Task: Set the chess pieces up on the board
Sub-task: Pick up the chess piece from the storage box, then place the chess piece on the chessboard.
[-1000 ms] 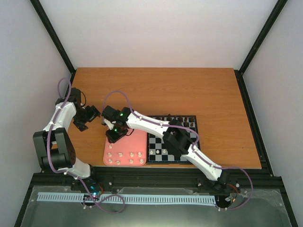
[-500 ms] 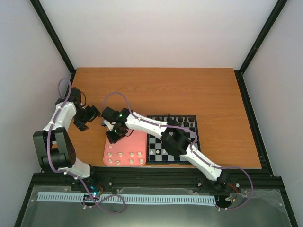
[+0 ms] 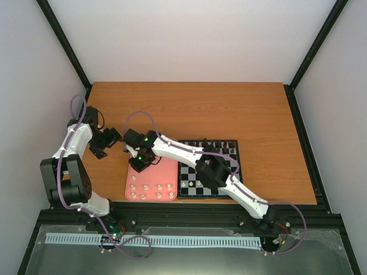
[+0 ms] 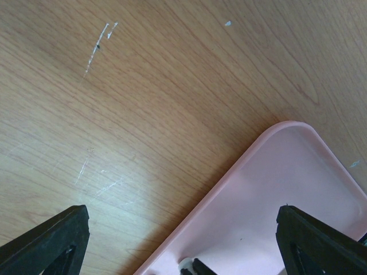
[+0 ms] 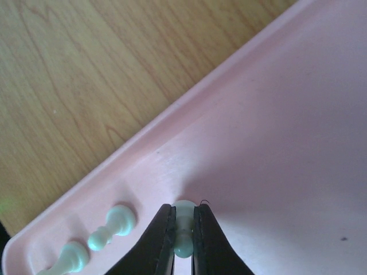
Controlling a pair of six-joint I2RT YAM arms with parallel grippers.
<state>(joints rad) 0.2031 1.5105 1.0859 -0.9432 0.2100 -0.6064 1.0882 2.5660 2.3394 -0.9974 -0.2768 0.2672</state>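
Observation:
My right gripper (image 5: pixel 183 209) is shut on a cream-white chess piece (image 5: pixel 183 247) that stands near the rim of the pink tray (image 5: pixel 275 114). Two more white pieces (image 5: pixel 112 226) lie beside it to the left. From above, the right gripper (image 3: pixel 139 165) is over the tray's far left corner. Several white pieces (image 3: pixel 152 188) sit in rows at the tray's near end. The board (image 3: pixel 223 141) lies right of the tray, with a few white pieces (image 3: pixel 185 183) on its near left squares. My left gripper (image 3: pixel 112 137) hangs open above bare wood left of the tray.
Dark pieces (image 3: pixel 219 146) stand along the board's far rows. The right arm's forearm crosses over the board's left half. In the left wrist view the tray corner (image 4: pixel 287 183) lies beyond the tip of the right-hand finger. Bare wooden table (image 3: pixel 189 109) extends beyond the tray and board.
The right gripper has closed on the white piece at the tray's far left. Its wrist shifted slightly. The left arm has stayed where it was.

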